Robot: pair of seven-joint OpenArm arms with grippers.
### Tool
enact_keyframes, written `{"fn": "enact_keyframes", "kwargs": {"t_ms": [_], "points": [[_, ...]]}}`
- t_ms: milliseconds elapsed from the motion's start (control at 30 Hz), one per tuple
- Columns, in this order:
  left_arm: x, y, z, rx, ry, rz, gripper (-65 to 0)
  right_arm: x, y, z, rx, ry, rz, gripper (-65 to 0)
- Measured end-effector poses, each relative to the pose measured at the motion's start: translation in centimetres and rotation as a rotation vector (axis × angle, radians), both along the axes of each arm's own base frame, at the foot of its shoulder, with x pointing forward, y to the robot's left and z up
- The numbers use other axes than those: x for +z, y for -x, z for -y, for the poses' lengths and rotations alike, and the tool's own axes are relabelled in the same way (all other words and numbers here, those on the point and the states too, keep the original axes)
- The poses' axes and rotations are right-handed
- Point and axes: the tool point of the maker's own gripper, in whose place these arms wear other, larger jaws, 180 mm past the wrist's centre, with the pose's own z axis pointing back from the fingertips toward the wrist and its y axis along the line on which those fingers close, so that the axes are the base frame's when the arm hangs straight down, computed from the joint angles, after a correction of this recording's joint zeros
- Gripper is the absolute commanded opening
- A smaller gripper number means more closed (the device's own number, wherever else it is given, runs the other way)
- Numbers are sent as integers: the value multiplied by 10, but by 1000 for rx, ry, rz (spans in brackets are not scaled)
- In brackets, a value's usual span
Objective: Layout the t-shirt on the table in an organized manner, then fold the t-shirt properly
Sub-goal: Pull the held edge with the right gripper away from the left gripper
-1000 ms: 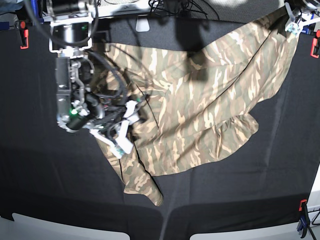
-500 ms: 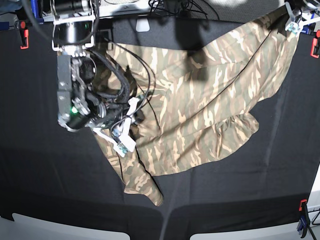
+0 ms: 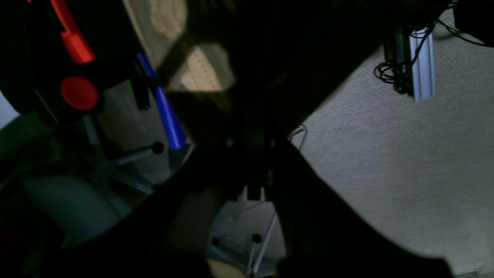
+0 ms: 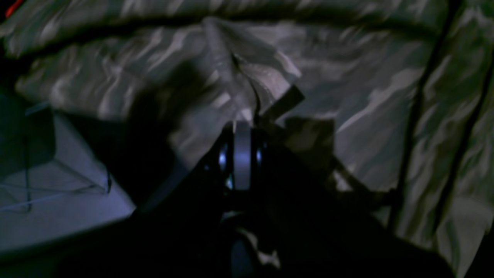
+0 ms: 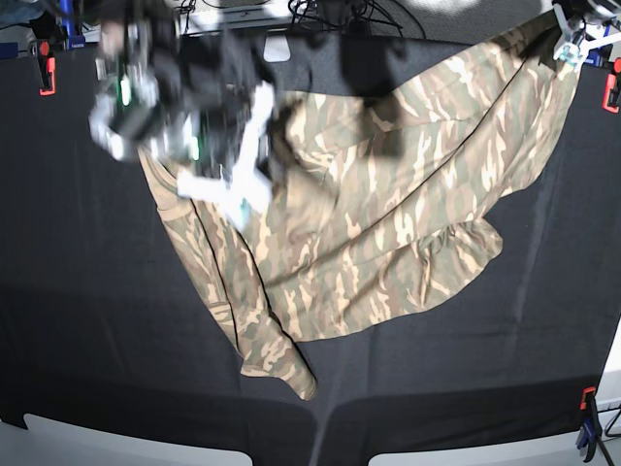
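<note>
The camouflage t-shirt (image 5: pixel 388 214) lies crumpled across the black table (image 5: pixel 97 320), one long part trailing toward the front edge. My right gripper (image 5: pixel 243 194), blurred by motion, hovers over the shirt's left side. In the right wrist view this gripper (image 4: pixel 242 127) is shut, with a raised fold of the t-shirt (image 4: pixel 347 77) pinched at its tips. My left gripper (image 5: pixel 572 44) is at the far right corner, shut on the shirt's upper corner, which is stretched toward it. The left wrist view is dark; there the left gripper (image 3: pixel 251 162) shows only as a silhouette.
Red clamps (image 5: pixel 46 73) (image 5: pixel 611 92) grip the cloth at the far corners, and another clamp (image 5: pixel 587 408) sits at the front right. Cables (image 5: pixel 330 12) and a white block (image 5: pixel 277 49) line the far edge. Carpet floor (image 3: pixel 386 154) shows beyond the table.
My right gripper closed on the fabric, then swung up and toward the far left, dragging the shirt's left edge with it. The left gripper stayed put.
</note>
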Motion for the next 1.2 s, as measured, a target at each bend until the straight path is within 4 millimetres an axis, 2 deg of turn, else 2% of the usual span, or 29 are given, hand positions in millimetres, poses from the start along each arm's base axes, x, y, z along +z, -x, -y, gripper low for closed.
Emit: {"fn": "enact_keyframes", "kwargs": {"t_ms": [100, 267, 500, 767, 867, 1000, 1200], "points": [[0, 1, 0, 2, -1, -3, -650, 1, 26, 7, 10, 30, -21, -650], [0, 1, -1, 1, -4, -6, -650, 2, 55, 31, -32, 78, -55, -650], [0, 2, -1, 3, -7, -12, -650, -11, 75, 92, -203, 189, -136, -650], [0, 2, -2, 5, -8, -15, -650, 1, 69, 160, -398, 300, -94, -650], [1, -8, 0, 8, -2, 11, -650, 9, 67, 179, -459, 325, -67, -650], [2, -20, 1, 7, 3, 40, -650, 16, 67, 196, -511, 342, -43, -650], [17, -47, 10, -17, 15, 128, -650, 18, 66, 198, -521, 338, -36, -650]]}}
